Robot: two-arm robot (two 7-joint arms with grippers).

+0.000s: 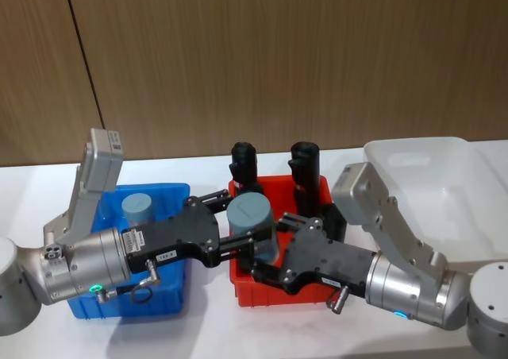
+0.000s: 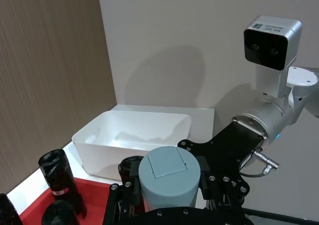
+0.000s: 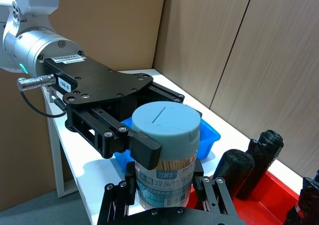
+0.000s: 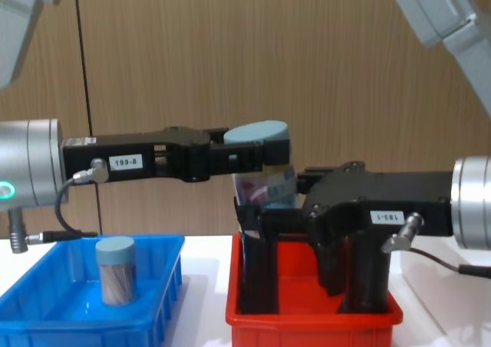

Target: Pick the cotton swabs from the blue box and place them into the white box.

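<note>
Left tool (image 1: 242, 222), level, holds cotton swabs (image 3: 167, 150) over red bin (image 1: 270, 291), meeting right tool (image 1: 270, 238)

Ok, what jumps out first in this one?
One cotton swab tub hangs above the red bin, clamped between the left gripper and right gripper at once. A second tub stands in the blue box; the white box sits at far right.

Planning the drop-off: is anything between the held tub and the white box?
The tub, in the left gripper, hangs over the red bin. Toward the white box sit the right gripper and, farther back, black tubes; a raised path probably clears the tubes.
</note>
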